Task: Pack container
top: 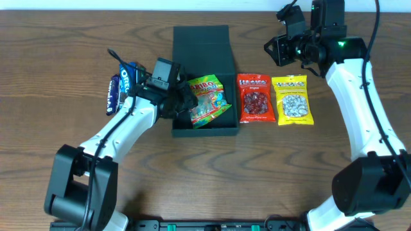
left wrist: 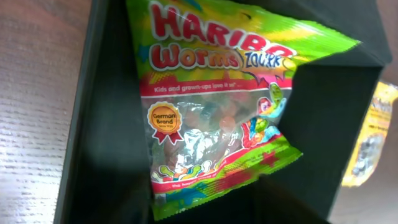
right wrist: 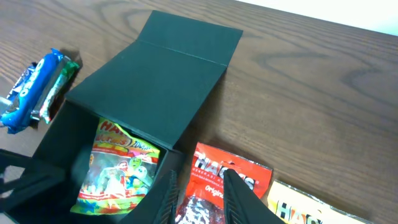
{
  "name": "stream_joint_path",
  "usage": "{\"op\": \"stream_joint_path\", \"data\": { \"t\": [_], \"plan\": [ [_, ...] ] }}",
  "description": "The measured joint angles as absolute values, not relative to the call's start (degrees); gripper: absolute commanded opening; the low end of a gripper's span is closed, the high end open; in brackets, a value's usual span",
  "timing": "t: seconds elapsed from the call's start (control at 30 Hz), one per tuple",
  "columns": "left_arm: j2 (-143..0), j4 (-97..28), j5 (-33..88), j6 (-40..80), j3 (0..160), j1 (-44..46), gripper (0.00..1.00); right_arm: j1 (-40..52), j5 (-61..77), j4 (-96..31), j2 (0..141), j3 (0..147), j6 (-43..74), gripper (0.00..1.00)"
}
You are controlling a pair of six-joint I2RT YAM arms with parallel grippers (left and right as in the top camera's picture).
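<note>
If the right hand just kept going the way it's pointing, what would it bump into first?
Probably the red bag: it shows between the open fingers of the right hand, beside the container. Depth is unclear.

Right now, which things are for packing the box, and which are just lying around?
For the job:
- the container, lid open
- the Haribo worms bag, partly inside it

Just lying about outside it, maybe to be packed next:
- the red Halls packet
- the yellow Halls packet
- the blue Oreo packet
- the dark packet beside it
</note>
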State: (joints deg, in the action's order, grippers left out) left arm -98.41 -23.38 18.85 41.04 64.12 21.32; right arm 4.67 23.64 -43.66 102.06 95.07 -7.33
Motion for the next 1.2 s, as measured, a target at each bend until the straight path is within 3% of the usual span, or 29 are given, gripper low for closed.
{"op": "stream_joint_path", "data": {
  "t": [0.2,0.57,0.67,0.87,1.1,1.2],
  "plan": [
    [-102.02,-20.49,18.85,42.39,64.29,23.33,0.98,4.67,23.64,-43.99,102.06,95.07,-7.33,0.27],
    [-105.86,-19.92,18.81,43.68,64.82,23.57,0.96,4.67,23.62,-46.09,102.06,95.07,-7.33,0.27],
    [-106.41,-19.79,18.83,43.59,64.97,23.77,1.0,4.67,23.62,-46.22,102.06,95.07,-7.33,0.28],
    [-108.09,-19.99,18.15,43.79,65.39,23.86,0.49,4.67,23.64,-47.27,102.06,95.07,-7.35,0.27],
    [-109.89,-20.16,18.81,43.42,66.15,23.79,0.12,4.67,23.62,-48.23,102.06,95.07,-7.33,0.27],
    [-110.08,-21.28,19.38,42.26,66.96,23.79,0.06,4.67,23.62,-48.31,102.06,95.07,-7.33,0.26]
  ]
}}
